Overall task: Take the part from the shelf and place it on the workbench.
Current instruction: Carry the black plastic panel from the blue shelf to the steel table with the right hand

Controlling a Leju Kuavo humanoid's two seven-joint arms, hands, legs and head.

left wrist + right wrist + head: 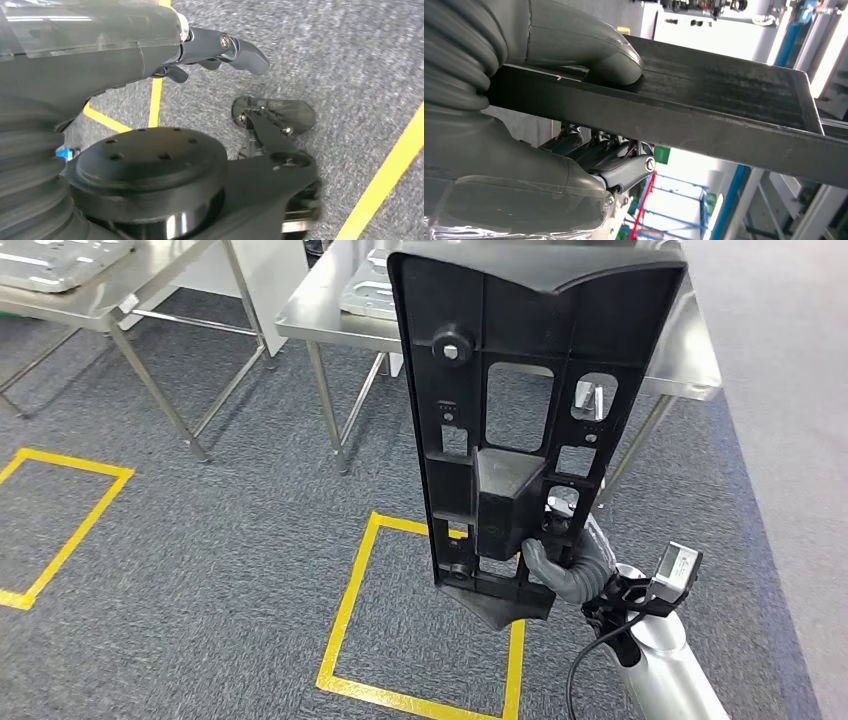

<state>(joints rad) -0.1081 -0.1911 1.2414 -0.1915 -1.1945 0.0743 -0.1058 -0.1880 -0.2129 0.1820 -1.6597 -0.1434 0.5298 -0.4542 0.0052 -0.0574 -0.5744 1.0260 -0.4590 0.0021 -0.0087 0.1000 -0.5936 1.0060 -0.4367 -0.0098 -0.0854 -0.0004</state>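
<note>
Grey carpet with yellow floor squares (pixel 350 620) runs up to a steel workbench (pixel 690 365) straight ahead of me. My right hand (pixel 565 565) carries the black plastic part (pixel 520 420) upright — long axis vertical, gripped at its lower end, top edge overlapping the bench in my head view. Its thumb (pixel 611 62) and fingers (pixel 624 172) clamp the panel from opposite faces. My left hand (pixel 220 50) hangs over the floor, fingers loosely apart, holding nothing — so the placing falls to the right arm.

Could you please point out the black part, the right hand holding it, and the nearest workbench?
Part (pixel 520 370), head view, upper ribbed panel.
Right hand (pixel 560 562), head view, grey thumb gripping the part's lower edge.
Workbench (pixel 340 325), head view, bare steel top.
</note>
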